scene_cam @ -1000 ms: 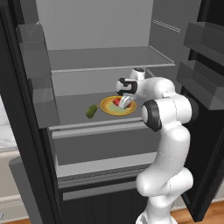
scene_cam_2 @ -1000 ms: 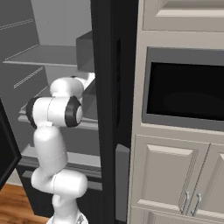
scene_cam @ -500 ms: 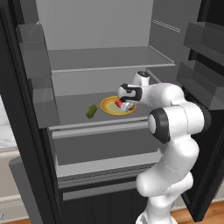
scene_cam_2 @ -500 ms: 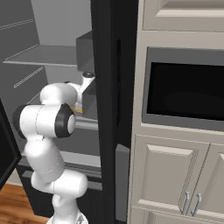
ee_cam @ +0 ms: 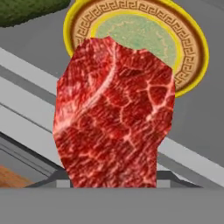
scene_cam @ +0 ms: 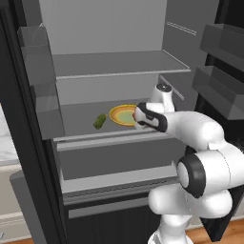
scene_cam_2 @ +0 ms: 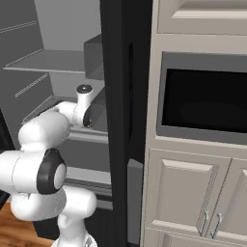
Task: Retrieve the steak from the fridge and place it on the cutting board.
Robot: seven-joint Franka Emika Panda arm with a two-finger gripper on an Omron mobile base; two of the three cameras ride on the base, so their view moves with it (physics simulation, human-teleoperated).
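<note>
Steak (ee_cam: 114,113) up and off the plate (ee_cam: 192,52), hanging marbled and red right in front of the hand camera, and the claw (scene_cam: 139,119) is clamped on it from above (its tips are hidden behind the meat). In the left base view the white arm reaches into the open fridge (scene_cam: 28,119), hand at the front edge of the middle shelf (scene_cam: 76,119), just beside the yellow-rimmed plate. A small green vegetable (scene_cam: 100,121) lies on that shelf, near the plate's far side from the hand.
</note>
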